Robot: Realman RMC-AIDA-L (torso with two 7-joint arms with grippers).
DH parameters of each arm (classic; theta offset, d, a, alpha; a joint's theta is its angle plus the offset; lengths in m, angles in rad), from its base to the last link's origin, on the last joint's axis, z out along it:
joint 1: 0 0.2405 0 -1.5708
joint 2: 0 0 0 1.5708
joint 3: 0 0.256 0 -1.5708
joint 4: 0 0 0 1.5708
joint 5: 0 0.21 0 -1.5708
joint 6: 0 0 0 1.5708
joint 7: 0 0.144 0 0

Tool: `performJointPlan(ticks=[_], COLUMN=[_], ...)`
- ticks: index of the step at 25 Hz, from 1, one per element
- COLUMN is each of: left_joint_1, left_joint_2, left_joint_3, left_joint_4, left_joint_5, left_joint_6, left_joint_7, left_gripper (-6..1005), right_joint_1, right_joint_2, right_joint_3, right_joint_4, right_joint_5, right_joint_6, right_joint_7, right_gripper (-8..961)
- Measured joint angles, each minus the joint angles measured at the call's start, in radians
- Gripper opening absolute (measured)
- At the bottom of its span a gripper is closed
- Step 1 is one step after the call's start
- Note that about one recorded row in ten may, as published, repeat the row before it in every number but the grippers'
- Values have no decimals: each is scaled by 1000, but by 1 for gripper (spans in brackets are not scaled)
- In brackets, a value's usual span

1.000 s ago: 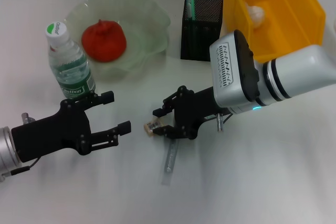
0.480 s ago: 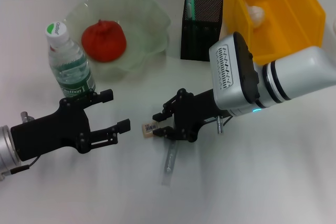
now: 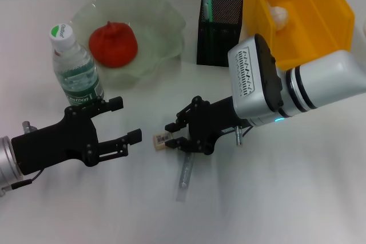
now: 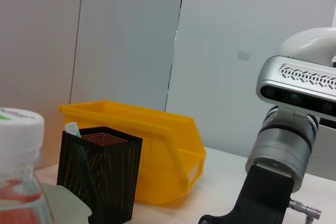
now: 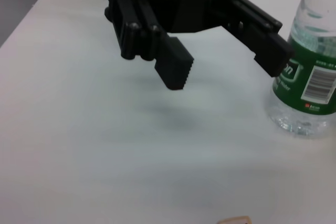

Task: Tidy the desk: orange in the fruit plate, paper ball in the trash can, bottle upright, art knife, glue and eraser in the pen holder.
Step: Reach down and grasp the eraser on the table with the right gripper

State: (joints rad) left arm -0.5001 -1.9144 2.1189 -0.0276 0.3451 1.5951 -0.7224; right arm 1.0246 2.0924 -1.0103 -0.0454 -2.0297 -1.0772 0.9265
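Observation:
The eraser (image 3: 162, 139) lies on the table right at the tips of my right gripper (image 3: 172, 134), whose fingers stand apart around its near end; contact is unclear. Its edge peeks into the right wrist view as well (image 5: 234, 220). The art knife (image 3: 185, 174) lies flat just below that gripper. My left gripper (image 3: 127, 120) (image 5: 226, 64) hovers open and empty to the left, beside the upright bottle (image 3: 76, 67) (image 5: 310, 77). The orange (image 3: 113, 44) sits in the fruit plate (image 3: 166, 22). A glue stick (image 3: 206, 3) stands in the black mesh pen holder (image 3: 221, 27) (image 4: 100, 171). The paper ball (image 3: 278, 13) rests in the yellow trash can (image 3: 320, 10) (image 4: 157, 150).
The pen holder stands close between the plate and the yellow bin at the back. My right arm's white body (image 3: 297, 87) (image 4: 291, 129) reaches in from the right above the table. Bare tabletop (image 3: 274, 198) stretches along the front.
The eraser now shows a little farther left, more exposed beyond the right fingertips. The right gripper's upper finger has dipped slightly. The left arm has stayed where it was.

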Motion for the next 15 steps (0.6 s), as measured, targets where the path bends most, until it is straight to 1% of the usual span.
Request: performJointPlan(ticks=[6, 12, 15], left_joint_1=[0, 1, 3], left_joint_2=[0, 2, 6], left_joint_3=[-3, -17, -24], left_joint_4=[-2, -6, -7], left_joint_5=[0, 0, 0], left_joint_6=[-1, -2, -2], left_joint_7=[0, -1, -2], left_gripper=[844, 844, 844], right_joint_1=[-9, -69, -77], right_joint_2=[0, 0, 0], right_joint_3=[6, 11, 11], right_joint_4=[-10, -96, -104], right_joint_5=[1, 21, 27], right_joint_6=[-7, -62, -67], right_joint_7=[0, 24, 27], right_gripper=[251, 225, 223])
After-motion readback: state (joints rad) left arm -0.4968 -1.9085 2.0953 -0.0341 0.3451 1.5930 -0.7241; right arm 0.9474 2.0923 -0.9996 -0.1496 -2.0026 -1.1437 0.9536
